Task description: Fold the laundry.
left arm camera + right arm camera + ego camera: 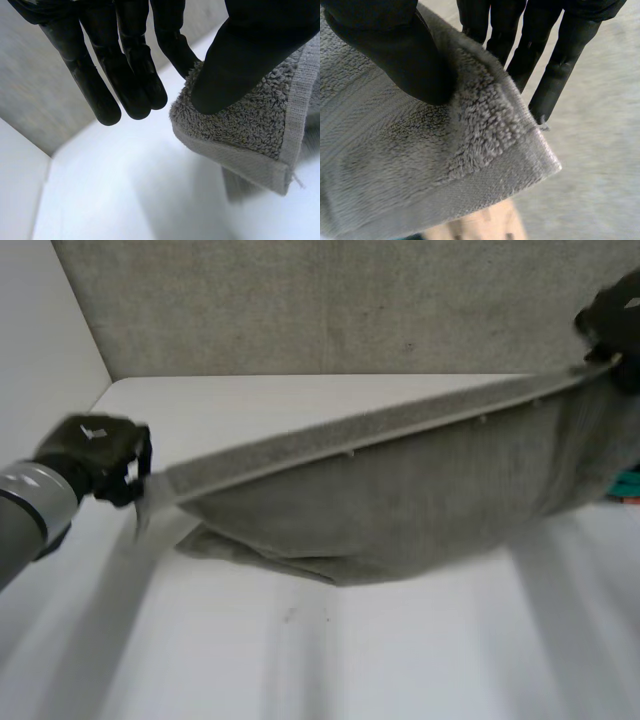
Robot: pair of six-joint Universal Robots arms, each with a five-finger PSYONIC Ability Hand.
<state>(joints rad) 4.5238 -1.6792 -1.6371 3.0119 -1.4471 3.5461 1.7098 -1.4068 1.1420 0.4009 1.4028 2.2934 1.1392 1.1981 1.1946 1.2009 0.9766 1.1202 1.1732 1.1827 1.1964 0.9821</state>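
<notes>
The grey towel sags onto the white table.

- Bright, even, diffuse light; white surface borders on glare.
- Soft grey shadow streaks run from under the towel toward the camera.

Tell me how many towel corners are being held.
2: left robot hand pinches one, right robot hand the other; more may be hidden in the sagging towel.
</notes>
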